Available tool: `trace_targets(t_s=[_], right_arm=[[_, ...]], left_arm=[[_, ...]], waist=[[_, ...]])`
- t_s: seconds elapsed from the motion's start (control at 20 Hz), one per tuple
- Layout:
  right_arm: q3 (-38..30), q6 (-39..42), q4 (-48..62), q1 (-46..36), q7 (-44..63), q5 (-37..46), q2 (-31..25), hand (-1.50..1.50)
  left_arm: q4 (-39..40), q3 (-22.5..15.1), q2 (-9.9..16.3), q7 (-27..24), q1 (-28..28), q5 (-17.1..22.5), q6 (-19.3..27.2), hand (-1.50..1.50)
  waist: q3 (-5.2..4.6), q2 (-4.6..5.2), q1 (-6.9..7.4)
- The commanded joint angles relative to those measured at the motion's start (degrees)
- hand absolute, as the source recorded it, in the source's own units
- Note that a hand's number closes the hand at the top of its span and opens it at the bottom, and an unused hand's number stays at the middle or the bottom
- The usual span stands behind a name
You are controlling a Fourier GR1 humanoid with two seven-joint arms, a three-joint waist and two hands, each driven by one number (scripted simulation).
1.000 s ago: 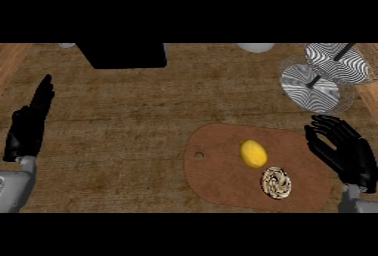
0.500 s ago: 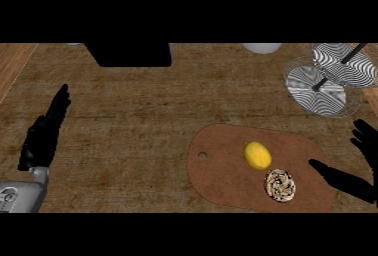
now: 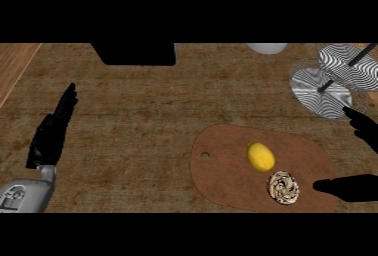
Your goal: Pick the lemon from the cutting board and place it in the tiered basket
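Observation:
A yellow lemon (image 3: 260,157) lies near the middle of the brown cutting board (image 3: 225,170), at the lower right of the head view. The tiered basket (image 3: 331,74), patterned in black and white swirls, stands at the upper right. My right hand (image 3: 354,186) shows at the right edge, open, with the thumb low over the board's right end and a finger (image 3: 360,125) higher up; the lemon sits apart to its left. My left hand (image 3: 52,136) rests open at the left, fingers straight and pointing up.
A round swirl-patterned pastry (image 3: 284,188) lies on the board just below and right of the lemon. A black box (image 3: 134,53) stands at the counter's back edge, and a white bowl (image 3: 266,47) shows at the top right. A wooden strip (image 3: 15,62) borders the left.
My right hand has spread wider and shifted right, partly leaving the view. My left hand has drifted right and down a little. The lemon has not moved.

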Motion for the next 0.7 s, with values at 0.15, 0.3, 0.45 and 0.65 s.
trace_targets(t_s=[0.15, 0.3, 0.45, 0.65], right_arm=[[4.77, 4.08, 8.85, -17.4, 16.79, 0.7, 2.38, -1.5], [8.64, 3.19, 8.36, -19.56, 22.53, 1.41, 6.17, -1.5], [9.86, 4.98, 12.57, -18.96, 20.84, 1.05, 6.83, -1.5], [12.17, 5.82, 15.18, -19.85, 22.28, 2.69, 7.78, -1.5]], left_arm=[[-3.14, -0.23, -1.41, -0.74, 2.81, -1.67, 0.21, 0.0], [-1.06, 0.69, -1.04, 4.14, -2.42, -1.95, -0.47, 0.0], [-2.63, 0.97, -1.0, 3.83, -0.82, -1.19, -1.89, 0.0], [0.35, 1.08, -2.28, 0.73, -0.5, -2.85, -1.09, 0.0]], waist=[[0.13, 0.12, 0.75], [0.14, 0.07, 0.11], [0.16, 0.02, 0.1], [0.14, 0.02, -0.44]])
